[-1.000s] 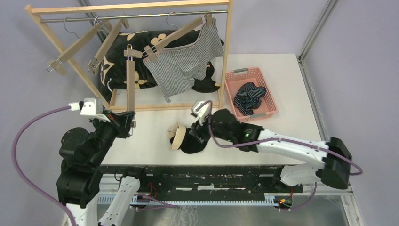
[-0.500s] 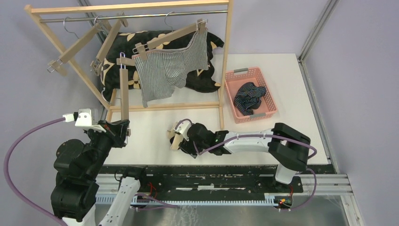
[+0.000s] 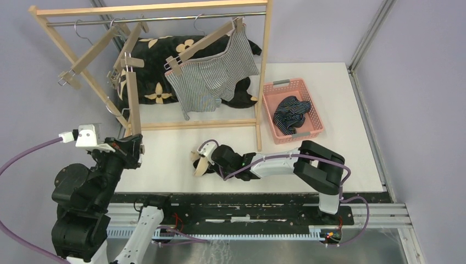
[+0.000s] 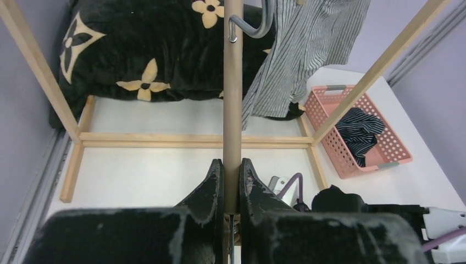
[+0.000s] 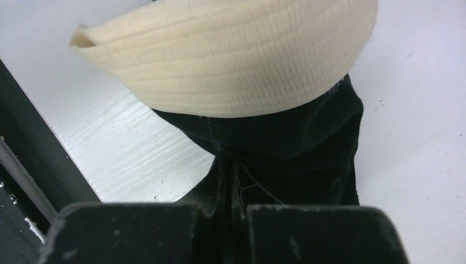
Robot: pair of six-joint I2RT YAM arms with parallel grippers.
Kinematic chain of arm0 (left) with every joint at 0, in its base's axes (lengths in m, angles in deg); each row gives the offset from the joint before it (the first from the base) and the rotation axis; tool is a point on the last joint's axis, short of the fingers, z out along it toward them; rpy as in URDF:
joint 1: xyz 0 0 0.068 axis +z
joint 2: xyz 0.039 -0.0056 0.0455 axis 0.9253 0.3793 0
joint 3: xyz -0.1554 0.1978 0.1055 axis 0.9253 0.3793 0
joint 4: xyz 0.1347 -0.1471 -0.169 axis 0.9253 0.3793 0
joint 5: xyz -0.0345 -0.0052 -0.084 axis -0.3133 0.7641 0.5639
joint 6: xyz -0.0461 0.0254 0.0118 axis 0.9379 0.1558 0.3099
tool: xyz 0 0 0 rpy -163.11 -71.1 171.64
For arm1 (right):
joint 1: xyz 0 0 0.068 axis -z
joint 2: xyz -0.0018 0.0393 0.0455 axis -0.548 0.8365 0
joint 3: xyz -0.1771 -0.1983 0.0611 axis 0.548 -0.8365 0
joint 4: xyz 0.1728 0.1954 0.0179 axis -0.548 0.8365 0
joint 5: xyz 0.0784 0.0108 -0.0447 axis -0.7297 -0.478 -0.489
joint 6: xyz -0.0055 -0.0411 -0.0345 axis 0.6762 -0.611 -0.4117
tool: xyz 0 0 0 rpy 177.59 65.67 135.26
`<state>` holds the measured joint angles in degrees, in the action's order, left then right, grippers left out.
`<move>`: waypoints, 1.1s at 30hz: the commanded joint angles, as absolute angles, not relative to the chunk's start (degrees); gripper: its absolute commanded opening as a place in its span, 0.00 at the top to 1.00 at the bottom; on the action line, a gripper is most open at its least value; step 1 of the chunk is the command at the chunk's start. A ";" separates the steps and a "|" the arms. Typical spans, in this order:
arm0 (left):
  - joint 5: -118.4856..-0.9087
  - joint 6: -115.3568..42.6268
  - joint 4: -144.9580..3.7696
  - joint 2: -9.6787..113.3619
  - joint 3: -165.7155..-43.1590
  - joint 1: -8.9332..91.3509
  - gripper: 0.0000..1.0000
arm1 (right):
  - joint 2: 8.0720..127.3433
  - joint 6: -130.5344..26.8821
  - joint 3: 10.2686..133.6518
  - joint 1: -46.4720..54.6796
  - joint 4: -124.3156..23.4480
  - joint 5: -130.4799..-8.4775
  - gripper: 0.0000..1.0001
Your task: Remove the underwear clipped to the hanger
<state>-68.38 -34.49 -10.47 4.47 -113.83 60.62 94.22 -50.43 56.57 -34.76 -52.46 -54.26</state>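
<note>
The black underwear point(image 5: 286, 143) lies crumpled on the table point(image 3: 340, 143) near the front edge, with its cream waistband point(image 5: 231, 55) turned up. The right gripper point(image 5: 231, 181) is fully closed low on it and seems to pinch a fold of the black cloth just under the waistband. The navy striped underwear point(image 3: 291, 113) is already in the pink basket point(image 3: 269, 110). The grey-white striped underwear point(image 3: 209, 82) hangs on the wooden rack point(image 3: 262, 71), clipped at both waist corners to a tilted hanger point(image 3: 203, 43). The left gripper point(image 4: 231, 184) is closed narrowly around the bar of a bare hanger point(image 4: 232, 99), which carries no cloth.

All three pieces look light, soft and limp. They will fold and sag when lifted, so a pinch on one thin layer is probably enough, but the cloth can slip out if only a small edge is caught. The waistband is thicker and a little stiffer, so it is likely the best place to take hold. For the clipped piece, a grip close under one clip and a pull downward probably frees it; the hanger swings easily, so it may need to be steadied.
</note>
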 commanded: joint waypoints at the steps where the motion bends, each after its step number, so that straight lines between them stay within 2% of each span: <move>1: -72.01 -39.17 -13.97 9.16 -115.39 60.96 0.97 | 89.66 -50.08 57.51 -34.69 -50.62 -53.10 1.00; 8: -71.91 -44.85 -13.01 24.25 -116.90 60.91 0.97 | 72.35 -50.91 56.60 -34.62 -43.88 -46.21 1.00; 13: -69.33 -47.73 -12.56 32.46 -125.46 60.95 0.97 | 57.93 -52.46 56.18 -34.62 -40.75 -37.79 1.00; 18: -67.95 -51.13 -13.71 37.04 -134.19 60.96 0.97 | 46.45 -56.68 56.15 -34.55 -40.74 -23.39 1.00; 23: -63.57 -54.09 -15.23 39.61 -138.21 61.02 0.97 | 42.96 -66.30 56.62 -32.81 -48.18 -6.45 1.00; 33: -59.30 -58.69 -15.99 43.17 -142.73 60.99 0.97 | 45.45 -67.43 59.80 -13.37 -51.15 -16.10 1.00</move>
<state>-62.83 -54.16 -12.90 41.47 -139.92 60.79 43.90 -65.84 56.44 -17.95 -47.41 -14.22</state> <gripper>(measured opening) 0.116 0.023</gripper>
